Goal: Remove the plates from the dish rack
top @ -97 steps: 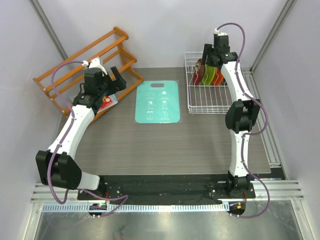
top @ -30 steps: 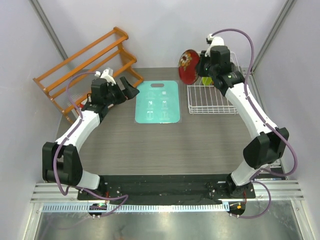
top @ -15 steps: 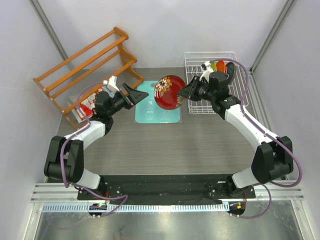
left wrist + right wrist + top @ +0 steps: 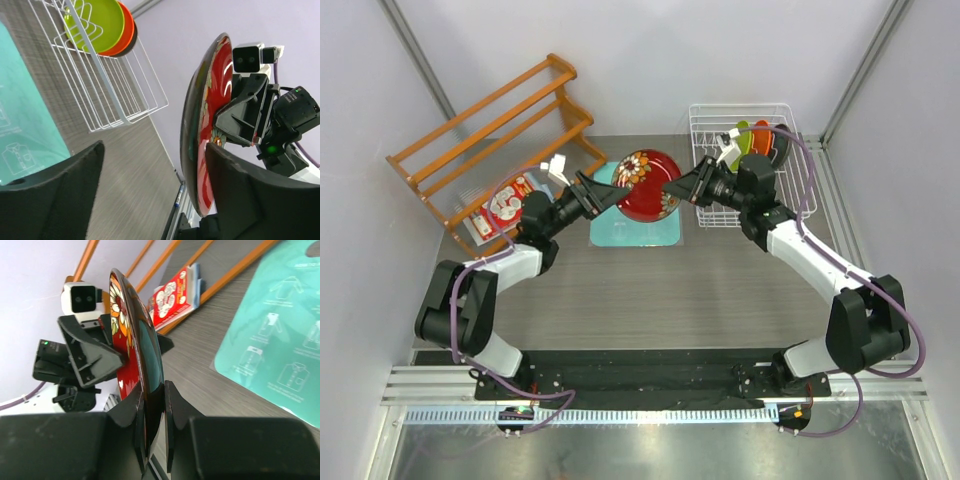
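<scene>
Three round plates (image 4: 758, 138) are standing in one white wire dish rack (image 4: 712, 120); right jaws are clamping the fourth, a dark red floral plate (image 4: 645, 190); left jaws are gaping wide.

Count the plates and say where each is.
4. The dark red floral plate is held by the right gripper above the teal board. The lime plate, orange plate and dark plate stand together in the dish rack. Another could hide behind them.

White arms (image 4: 506, 262), black joints (image 4: 865, 330), purple cables (image 4: 917, 338)
</scene>
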Controlling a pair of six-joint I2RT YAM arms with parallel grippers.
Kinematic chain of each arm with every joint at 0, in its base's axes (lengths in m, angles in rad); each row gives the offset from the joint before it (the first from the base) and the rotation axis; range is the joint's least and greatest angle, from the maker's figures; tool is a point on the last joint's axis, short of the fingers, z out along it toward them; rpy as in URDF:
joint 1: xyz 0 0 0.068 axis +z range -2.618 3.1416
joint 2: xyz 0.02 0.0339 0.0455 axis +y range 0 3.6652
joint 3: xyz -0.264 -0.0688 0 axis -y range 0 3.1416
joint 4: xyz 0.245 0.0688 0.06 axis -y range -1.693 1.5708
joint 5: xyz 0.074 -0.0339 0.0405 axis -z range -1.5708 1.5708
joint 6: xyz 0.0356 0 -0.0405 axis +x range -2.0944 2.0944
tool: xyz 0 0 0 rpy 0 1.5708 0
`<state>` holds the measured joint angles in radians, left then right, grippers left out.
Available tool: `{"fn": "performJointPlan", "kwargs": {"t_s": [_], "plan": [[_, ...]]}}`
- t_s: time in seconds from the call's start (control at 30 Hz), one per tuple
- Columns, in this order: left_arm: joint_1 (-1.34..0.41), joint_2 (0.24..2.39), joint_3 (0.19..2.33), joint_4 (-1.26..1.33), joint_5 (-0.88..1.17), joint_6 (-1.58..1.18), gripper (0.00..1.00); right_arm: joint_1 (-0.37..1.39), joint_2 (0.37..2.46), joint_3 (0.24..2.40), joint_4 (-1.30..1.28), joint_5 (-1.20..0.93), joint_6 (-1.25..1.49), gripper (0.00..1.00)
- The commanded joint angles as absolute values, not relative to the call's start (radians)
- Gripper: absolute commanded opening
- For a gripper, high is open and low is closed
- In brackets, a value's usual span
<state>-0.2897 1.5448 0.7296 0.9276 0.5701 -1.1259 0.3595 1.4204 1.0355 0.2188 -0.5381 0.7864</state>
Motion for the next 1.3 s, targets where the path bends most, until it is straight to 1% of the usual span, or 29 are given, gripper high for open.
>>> {"fn": "performJointPlan", "kwargs": {"t_s": [0.0,0.07,0.1,0.13,0.17,0.2,0.23,0.47,0.5,0.53,0.6,0.63,0.73,0.77,0.8,0.87,0.93,1.13,1.27], "plan": [[-0.302,1.562,0.747,1.009,0.569,-1.126,0.73,0.371,1.419,1.048,0.405,-0.597,0.856,0.01],[-0.304,1.563,0.744,0.991,0.566,-1.118,0.56,0.374,1.433,1.049,0.414,-0.607,0.857,0.01],[-0.304,1.560,0.742,0.970,0.565,-1.095,0.43,0.373,1.439,1.043,0.414,-0.607,0.857,0.01],[-0.304,1.549,0.741,0.945,0.551,-1.082,0.26,0.374,1.440,1.040,0.413,-0.604,0.850,0.01],[-0.304,1.543,0.738,0.892,0.540,-1.063,0.16,0.373,1.445,1.037,0.410,-0.603,0.844,0.01],[-0.305,1.533,0.738,0.864,0.528,-1.031,0.04,0.374,1.454,1.038,0.403,-0.604,0.839,0.01],[-0.307,1.514,0.739,0.832,0.514,-1.010,0.00,0.374,1.460,1.039,0.399,-0.607,0.833,0.01],[-0.353,1.450,0.790,0.536,0.413,-0.835,0.00,0.374,1.503,1.029,0.422,-0.653,0.847,0.01],[-0.360,1.442,0.805,0.488,0.349,-0.815,0.00,0.374,1.505,1.029,0.420,-0.652,0.844,0.10],[-0.367,1.431,0.810,0.409,0.315,-0.778,0.00,0.374,1.503,1.031,0.413,-0.647,0.838,0.27],[-0.371,1.401,0.802,0.364,0.246,-0.761,0.00,0.374,1.502,1.040,0.355,-0.624,0.792,0.29],[-0.371,1.388,0.799,0.326,0.226,-0.747,0.00,0.374,1.499,1.045,0.306,-0.595,0.770,0.39],[-0.371,1.338,0.779,0.272,0.176,-0.712,0.00,0.373,1.494,1.071,0.201,-0.525,0.686,0.43],[-0.371,1.313,0.776,0.259,0.164,-0.701,0.00,0.371,1.490,1.071,0.192,-0.514,0.675,0.49],[-0.371,1.302,0.766,0.252,0.154,-0.700,0.00,0.365,1.493,1.071,0.186,-0.506,0.666,0.52],[-0.371,1.286,0.755,0.247,0.146,-0.693,0.00,0.362,1.499,1.072,0.184,-0.506,0.663,0.50],[-0.371,1.276,0.752,0.227,0.140,-0.690,0.00,0.356,1.506,1.078,0.175,-0.503,0.660,0.56],[-0.371,1.293,0.724,0.222,0.164,-0.695,0.00,0.321,1.503,1.088,0.111,-0.460,0.612,0.56],[-0.371,1.296,0.632,0.270,0.193,-0.724,0.00,0.279,1.497,1.101,0.069,-0.454,0.578,0.57]]}}
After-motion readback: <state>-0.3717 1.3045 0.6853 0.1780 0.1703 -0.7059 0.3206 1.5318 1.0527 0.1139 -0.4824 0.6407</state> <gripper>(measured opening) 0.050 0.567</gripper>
